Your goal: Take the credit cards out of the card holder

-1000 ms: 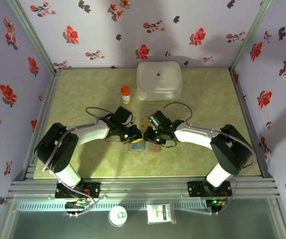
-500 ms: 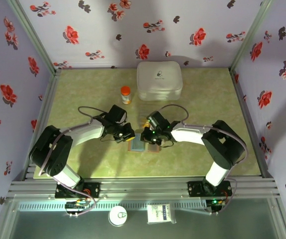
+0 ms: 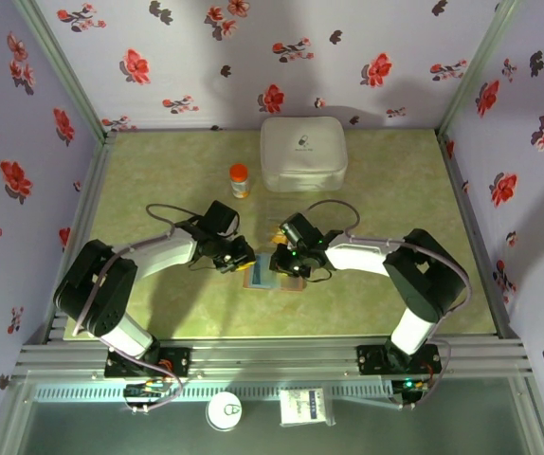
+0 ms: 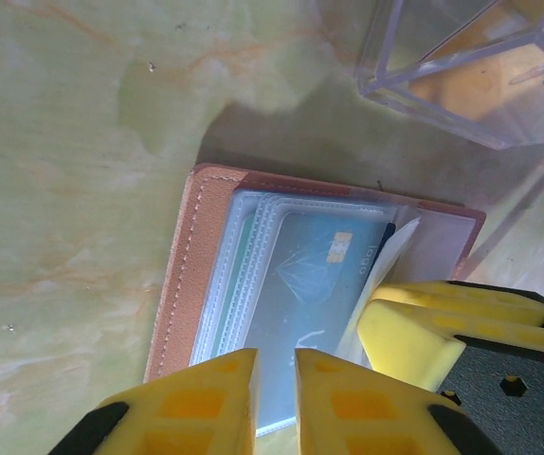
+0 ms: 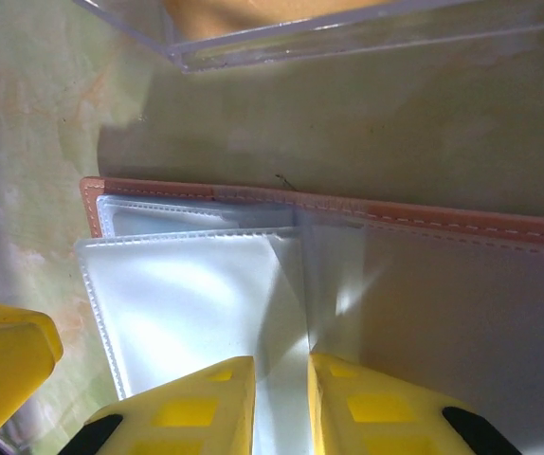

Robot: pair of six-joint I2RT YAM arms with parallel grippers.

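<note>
The card holder (image 3: 264, 271) lies open on the table between both grippers, its brown border (image 4: 182, 270) around a stack of clear sleeves. A blue-grey credit card (image 4: 315, 284) sits inside the top sleeve. My left gripper (image 4: 276, 358) hovers over the sleeve's near edge, its jaws a narrow slit apart with nothing between them. My right gripper (image 5: 281, 362) is part open around a clear sleeve leaf (image 5: 334, 284), which rises into its jaws. One of the right gripper's fingers (image 4: 414, 327) shows beside the lifted leaf. In the top view the left gripper (image 3: 242, 256) and right gripper (image 3: 281, 262) flank the holder.
A clear plastic box (image 4: 462, 66) stands just behind the holder (image 5: 395, 210). Further back are a white rounded case (image 3: 302, 152) and a small orange-capped bottle (image 3: 240, 180). Flowered walls close in the table on three sides.
My left gripper has drawn back to the left, off the holder's middle. The right gripper has barely moved, and the holder shows between them.
</note>
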